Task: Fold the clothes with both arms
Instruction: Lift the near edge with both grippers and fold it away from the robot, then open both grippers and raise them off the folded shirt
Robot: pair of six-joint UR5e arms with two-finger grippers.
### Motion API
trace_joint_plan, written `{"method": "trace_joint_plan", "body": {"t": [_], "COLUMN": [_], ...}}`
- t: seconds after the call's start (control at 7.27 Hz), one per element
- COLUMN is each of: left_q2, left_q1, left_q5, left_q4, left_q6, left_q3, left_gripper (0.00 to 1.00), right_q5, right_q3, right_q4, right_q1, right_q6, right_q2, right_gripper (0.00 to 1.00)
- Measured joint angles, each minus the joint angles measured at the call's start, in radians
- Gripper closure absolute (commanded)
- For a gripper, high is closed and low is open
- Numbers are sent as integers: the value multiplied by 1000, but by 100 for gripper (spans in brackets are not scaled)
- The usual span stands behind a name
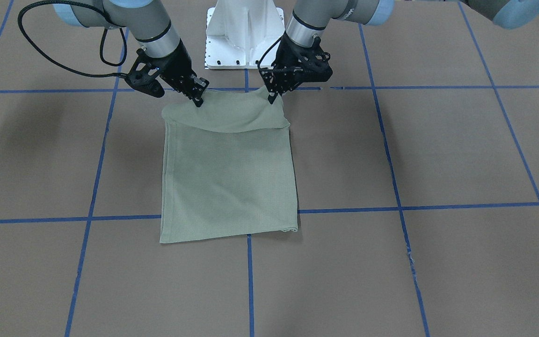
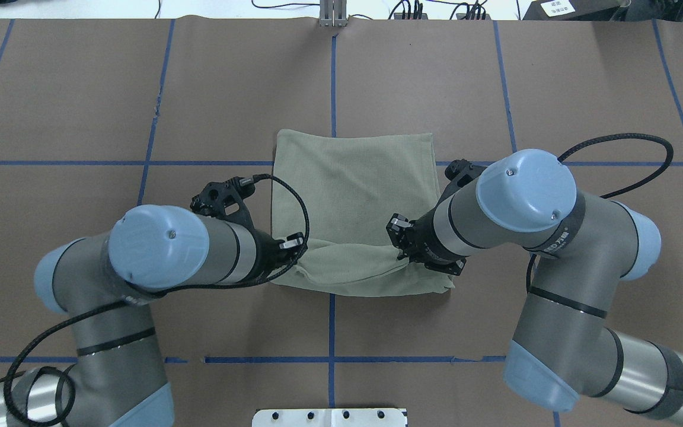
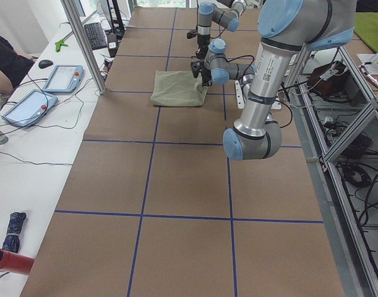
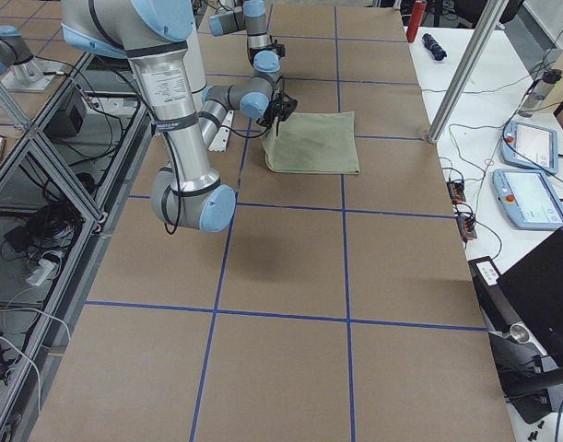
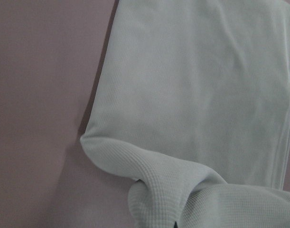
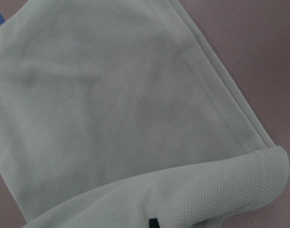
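Sage-green knit shirt [image 1: 229,182] lies folded into a rectangle on the bench [image 1: 438,150], just before the white pedestal [image 1: 244,32]. On the left arm [image 2: 158,246] and the right arm [image 2: 525,190] I see jaws pinched tight on the two corners of its robot-side edge, raised and curling over the flat layer.

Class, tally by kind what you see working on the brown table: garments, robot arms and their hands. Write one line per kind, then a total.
Green knit garment: 1
Robot arms: 2 (left arm, right arm)
Hands: 2 (left hand, right hand), each pinching the garment's edge nearest the robot
Total: 5
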Motion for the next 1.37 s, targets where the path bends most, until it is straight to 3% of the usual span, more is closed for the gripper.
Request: {"method": "trace_joint_plan", "body": {"t": [0.55, 0.69, 0.82, 1.37], "left_q2": [-140, -161, -172, -214], "left_q1": [-137, -155, -166, -278], "left_q5": [-12, -12, -10, -43], "left_q4": [-26, -45, -71, -164], "left_q6": [-1, -3, -3, 92], "left_q3": [234, 275, 314, 471], "left_gripper": [100, 53, 1, 0], "right_q5": [9, 10, 10, 26], "right_q3": [-244, -301, -372, -556], "right_q4": [98, 109, 115, 185], "right_q1": [125, 149, 165, 230], "right_q6": [-4, -5, -7, -74], "right_q2": [125, 155, 198, 264], "right_gripper": [100, 97, 1, 0]}}
